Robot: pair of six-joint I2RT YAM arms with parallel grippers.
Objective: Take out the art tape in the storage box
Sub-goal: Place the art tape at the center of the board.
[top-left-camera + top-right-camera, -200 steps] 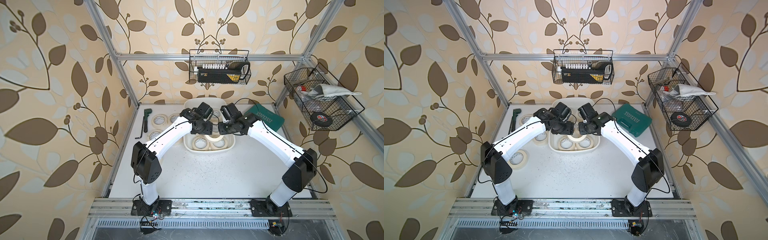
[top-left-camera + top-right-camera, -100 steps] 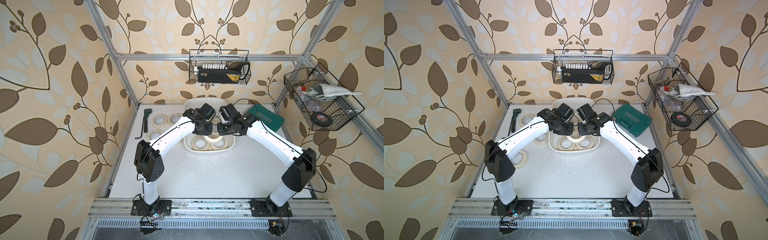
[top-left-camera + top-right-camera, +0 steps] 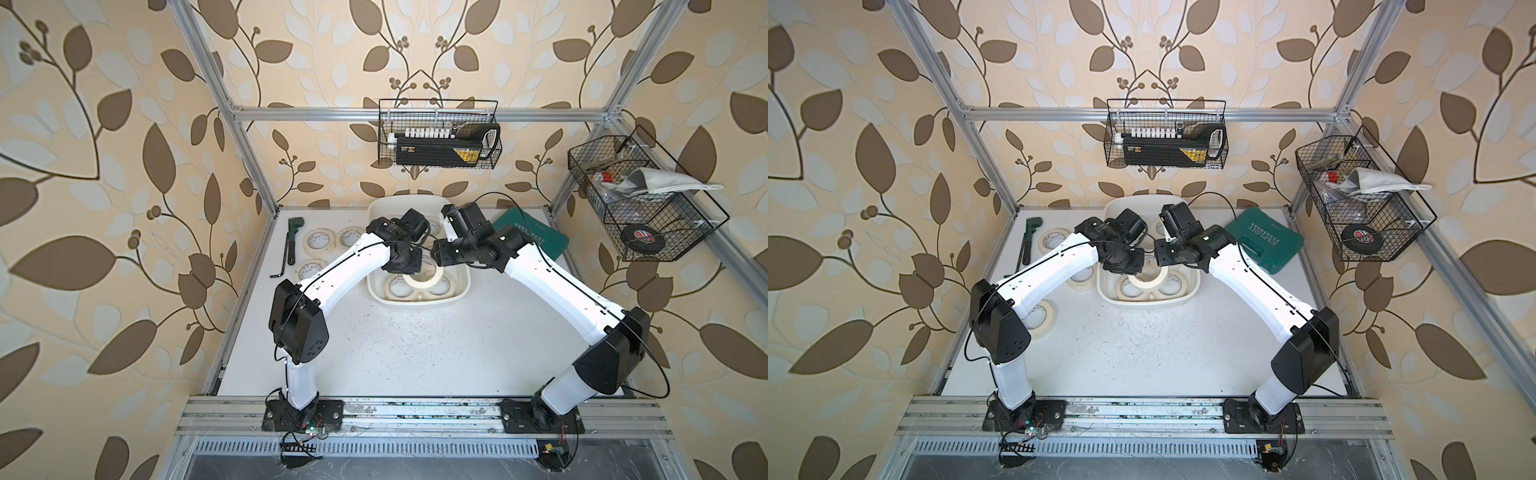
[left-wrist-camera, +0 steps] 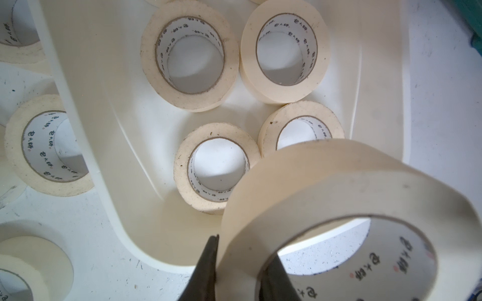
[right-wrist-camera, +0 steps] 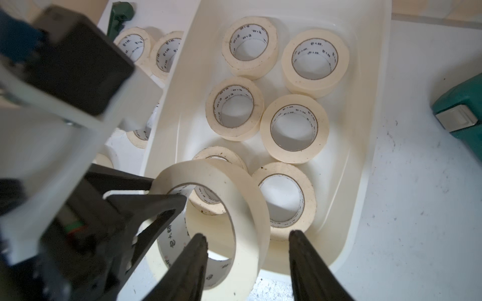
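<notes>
Fig.: L gripper (image 4: 241,250) clamped on one art tape roll (image 4: 313,187), held over storage box (image 3: 415,302); R gripper (image 5: 247,237) fingers apart (straddling same roll's wall). Approx. six boxed rolls (image 5: 294,129) remain; several removed rolls (image 3: 318,241) on table (image 3: 415,353).

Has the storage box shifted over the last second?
No. In both top views the storage box sits where it did: its near rim keeps the same offset from the teal tool case beside it.
</notes>
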